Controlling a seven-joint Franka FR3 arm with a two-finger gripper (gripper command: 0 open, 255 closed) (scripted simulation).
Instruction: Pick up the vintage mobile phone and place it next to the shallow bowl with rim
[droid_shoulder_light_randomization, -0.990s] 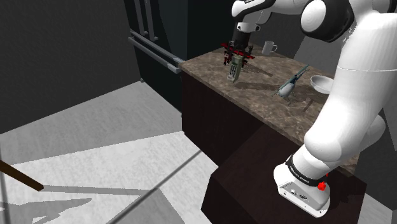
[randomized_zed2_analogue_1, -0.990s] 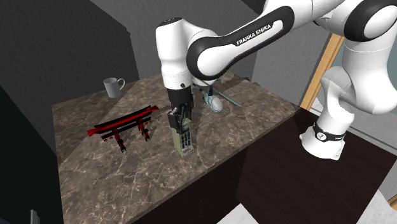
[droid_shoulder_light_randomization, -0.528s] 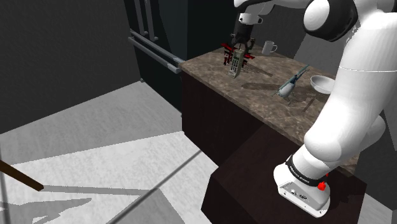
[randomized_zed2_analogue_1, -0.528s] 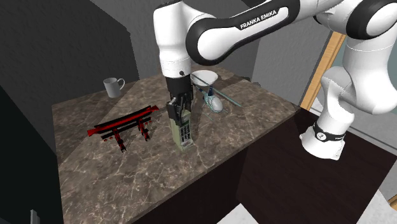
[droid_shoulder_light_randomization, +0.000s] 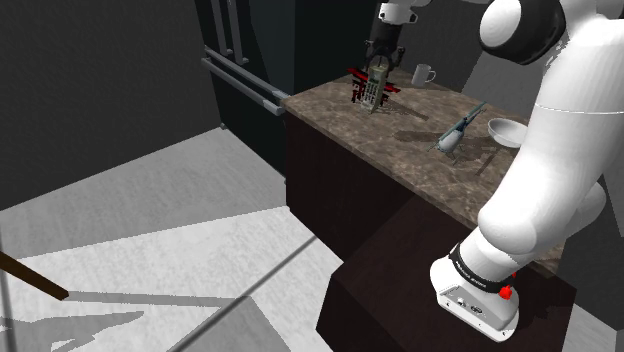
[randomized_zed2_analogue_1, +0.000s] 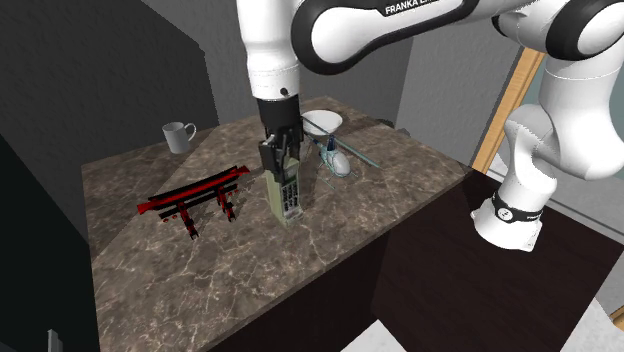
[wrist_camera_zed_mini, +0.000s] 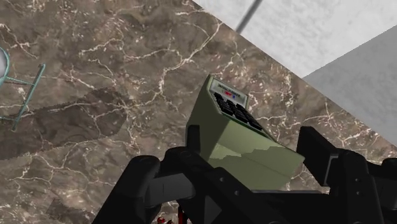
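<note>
Phone: clasped at top end by gripper; long axis hanging down above counter; bowl well away, toward second exterior view's right

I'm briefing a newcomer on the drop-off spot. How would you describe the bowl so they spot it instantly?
Find the brown marble countertop. Toward its far edge in the second exterior view, just behind the small model helicopter, sits the bowl. It is the only wide, shallow, pale dish there; the white mug is taller and has a handle.
</note>
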